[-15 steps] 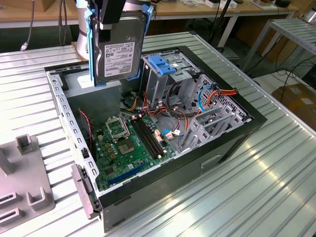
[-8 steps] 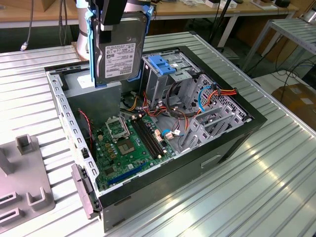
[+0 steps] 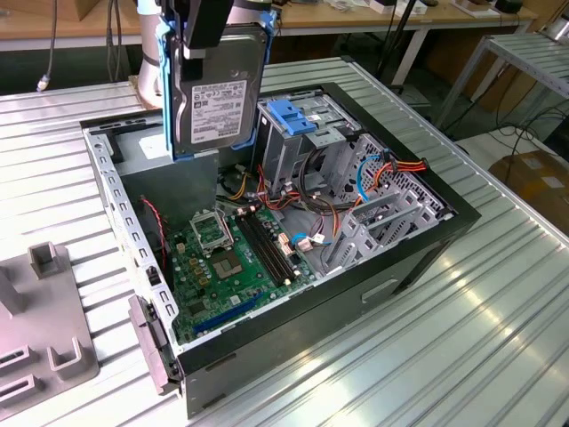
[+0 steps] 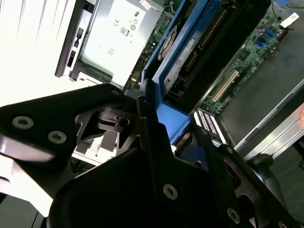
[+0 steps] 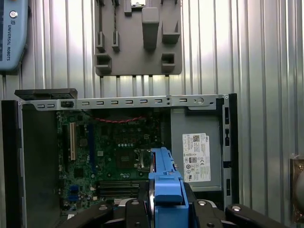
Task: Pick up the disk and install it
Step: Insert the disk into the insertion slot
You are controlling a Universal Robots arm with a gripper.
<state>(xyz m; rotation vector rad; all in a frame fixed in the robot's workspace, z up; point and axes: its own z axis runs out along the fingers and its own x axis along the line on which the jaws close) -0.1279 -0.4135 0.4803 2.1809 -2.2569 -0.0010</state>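
The disk (image 3: 213,100) hangs upright above the back left of the open computer case (image 3: 418,258) in the exterior view. It is a dark grey drive with a white label and blue carrier rails. My gripper (image 3: 208,28) is shut on its upper edge, one black finger lying over the top of the labelled face. The first wrist view looks down the blue carrier (image 5: 166,187) between my fingers (image 5: 135,213) at the motherboard below. The second wrist view catches the disk (image 4: 199,42) edge-on, reaching away from the gripper body.
A green motherboard (image 3: 227,258) covers the case floor. A silver drive cage topped by a blue bracket (image 3: 293,117) stands at the exterior view's right of the disk. The grey power supply (image 5: 195,156) sits beneath the disk. A grey fixture plate (image 3: 44,351) lies on the ribbed metal table (image 3: 498,338).
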